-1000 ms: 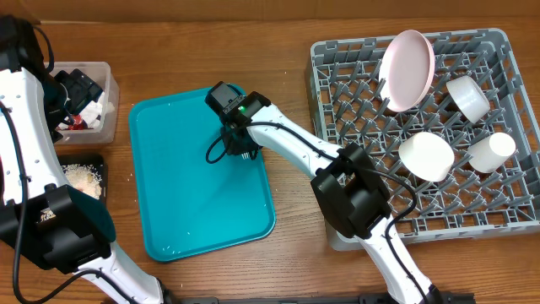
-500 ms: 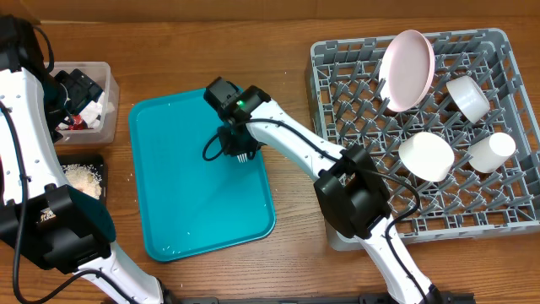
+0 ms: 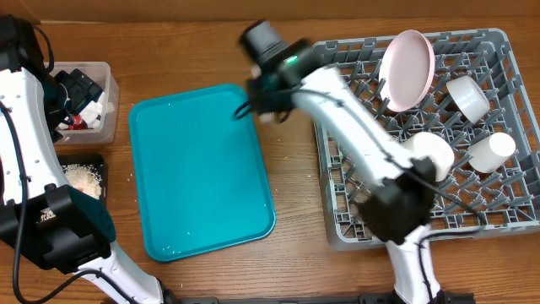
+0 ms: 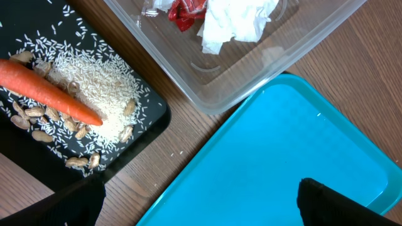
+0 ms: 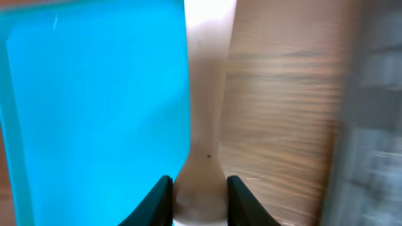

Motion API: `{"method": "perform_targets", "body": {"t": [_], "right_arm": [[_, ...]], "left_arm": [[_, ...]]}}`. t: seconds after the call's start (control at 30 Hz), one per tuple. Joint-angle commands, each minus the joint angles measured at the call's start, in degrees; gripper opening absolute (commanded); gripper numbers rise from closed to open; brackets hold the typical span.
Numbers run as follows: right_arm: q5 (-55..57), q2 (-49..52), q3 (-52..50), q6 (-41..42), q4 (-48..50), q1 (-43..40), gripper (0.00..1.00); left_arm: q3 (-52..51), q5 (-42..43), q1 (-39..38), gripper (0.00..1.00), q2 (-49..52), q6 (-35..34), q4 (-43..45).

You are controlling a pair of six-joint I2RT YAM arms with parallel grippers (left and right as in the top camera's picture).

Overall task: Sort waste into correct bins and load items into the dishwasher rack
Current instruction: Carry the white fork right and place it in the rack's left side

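- The right arm rose from the lower edge of the overhead view, bent over the front left part of the dishwasher rack point(image 3: 498, 211) and stretched up and to the left, its whole length smeared by motion.
- The right hand point(image 5: 199, 188) hung over the upper right corner of the teal serving tray point(image 3: 198, 177), at the strip of bench point(image 3: 186, 51) between the tray and the rack.
- Its jaws stood narrow, pinched on the head of the white fork point(image 5: 207, 94), which ran away from the wrist camera along the tray's edge. The fork's tines were out of sight.
- The left arm stood along the left edge, with the left hand point(image 4: 200, 188) spread wide and holding nothing, above the corner where the clear tub point(image 4: 251, 81), the black tray point(image 4: 151, 119) and the teal tray came close together.
- The tub held the red wrapper point(image 4: 185, 12) and the white napkins point(image 4: 235, 22).
- The carrot point(image 4: 50, 94) lay on the rice point(image 4: 94, 81) and nuts on the black tray.
- The pink plate point(image 3: 407, 69), two white bowls point(image 3: 426, 156) and the cup point(image 3: 492, 152) sat in the rack.
- A second earlier the right hand had been low over the upper right part of the teal tray. By now it had lifted the fork clear and swung right toward the rack, leaving the tray bare.
- The left arm, both bins and the rack's load were unchanged.
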Motion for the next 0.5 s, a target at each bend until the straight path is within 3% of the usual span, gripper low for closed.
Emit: {"method": "perform_targets", "body": {"t": [0.0, 0.2, 0.47], "right_arm": [[3.0, -4.5, 1.7, -2.4, -2.3, -4.6, 0.04], [1.2, -4.8, 1.0, -8.5, -9.4, -11.5, 0.04], [-1.9, -4.8, -6.1, -13.3, -7.0, -15.1, 0.04]], "left_arm": [[0.8, 0.3, 0.0, 1.00, -1.2, -1.0, -0.2], [0.8, 0.3, 0.0, 1.00, -1.2, -1.0, -0.2], [0.8, 0.3, 0.0, 1.00, -1.2, -1.0, -0.2]]}}
